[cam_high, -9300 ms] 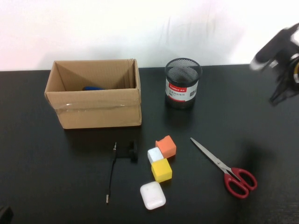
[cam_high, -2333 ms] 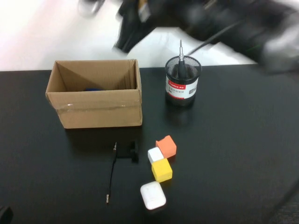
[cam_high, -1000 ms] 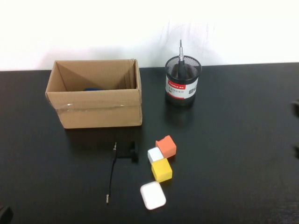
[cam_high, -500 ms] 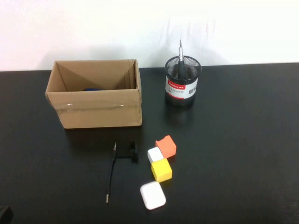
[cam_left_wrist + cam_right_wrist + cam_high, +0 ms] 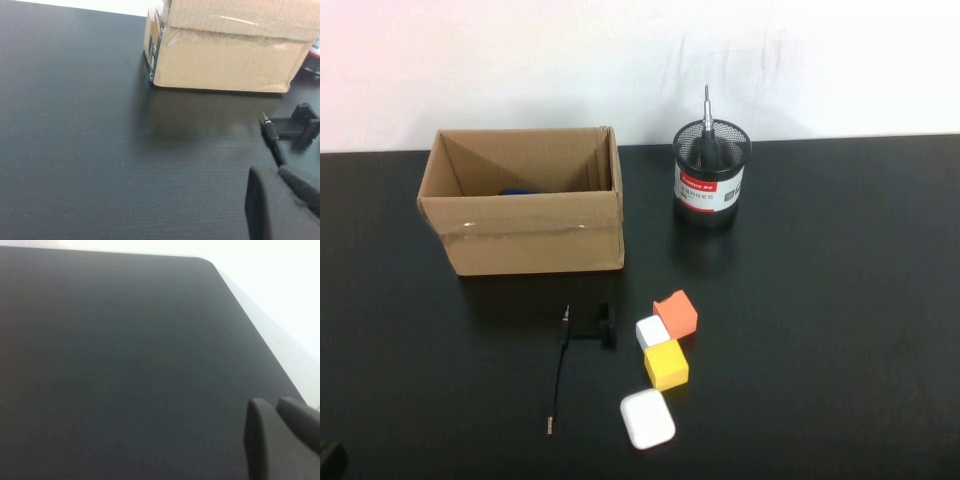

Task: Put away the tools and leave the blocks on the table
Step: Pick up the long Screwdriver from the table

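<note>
Black matte desk (image 5: 840,300) fills the scene, with a white wall behind it. Near its middle lie three small cubes, packed close together: orange cube (image 5: 676,313), white cube (image 5: 652,331), yellow cube (image 5: 666,364). A white rounded-corner case (image 5: 647,418) lies just beside the yellow cube. The thin long black rod-like tool (image 5: 560,368) lies on the desk left of the cubes, not yet put away.

Left claw (image 5: 280,200): pressed together, empty, raised over the desk's front left corner. Right claw (image 5: 280,432): pressed together, empty, parked at the desk's right edge, out of the high view.

Risks: the rod is thin and flat on the desk, so a grasp may slip. A wide approach may knock the white cube, which lies near the rod's block-shaped head.

Containers: the black mesh cup (image 5: 711,178) holds a metal-tipped tool (image 5: 707,125) standing upright. The open cardboard box (image 5: 525,200) shows something blue (image 5: 520,189) inside; what it is cannot be told.
</note>
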